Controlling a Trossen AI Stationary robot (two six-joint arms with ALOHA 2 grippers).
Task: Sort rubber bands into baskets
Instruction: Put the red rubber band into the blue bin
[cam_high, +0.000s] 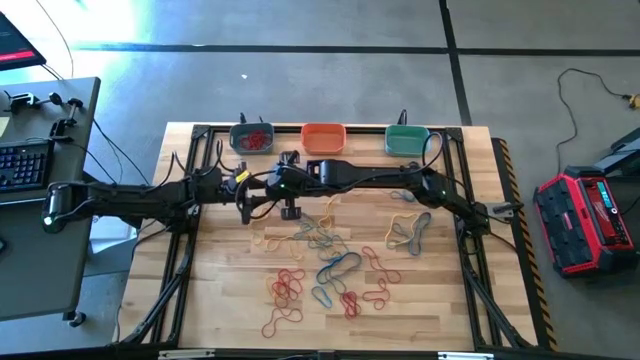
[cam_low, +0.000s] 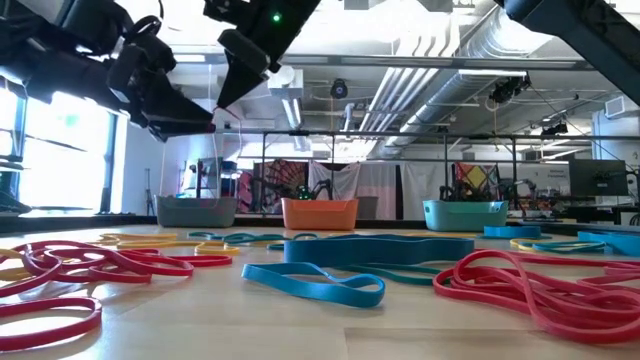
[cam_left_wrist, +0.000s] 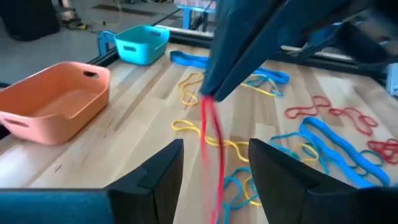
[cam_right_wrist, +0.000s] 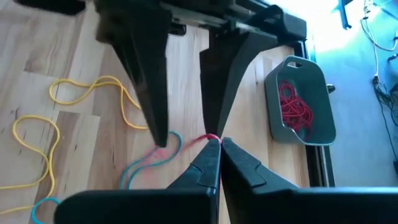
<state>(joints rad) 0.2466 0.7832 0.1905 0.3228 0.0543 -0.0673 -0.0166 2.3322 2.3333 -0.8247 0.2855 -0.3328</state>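
Observation:
My right gripper (cam_right_wrist: 214, 144) reaches across from the right and is shut on a red rubber band (cam_left_wrist: 210, 140). It hangs over the table's middle, near the grey-blue basket (cam_high: 252, 138), which has red bands in it. My left gripper (cam_left_wrist: 216, 147) is open, level with the band, one finger on each side of the hanging loop and apart from it. The orange basket (cam_high: 323, 138) and the teal basket (cam_high: 407, 140) stand beside the grey-blue one along the far edge. Loose red, yellow and blue bands (cam_high: 330, 265) lie on the wood. My right gripper pinches the red band's upper end (cam_right_wrist: 210, 138) between its two fingertips, which slant down from the table's right. The band hangs slack below them as a narrow loop (cam_left_wrist: 214, 180). Whether its lower end reaches the table is out of frame.
A black metal frame (cam_high: 200, 135) runs round the tabletop. Blue and yellow bands (cam_high: 408, 232) lie at the right, and red ones (cam_high: 285, 290) toward the near edge. A desk with a keyboard (cam_high: 22, 165) stands left of the table, and a red case (cam_high: 590, 215) on the floor at the right.

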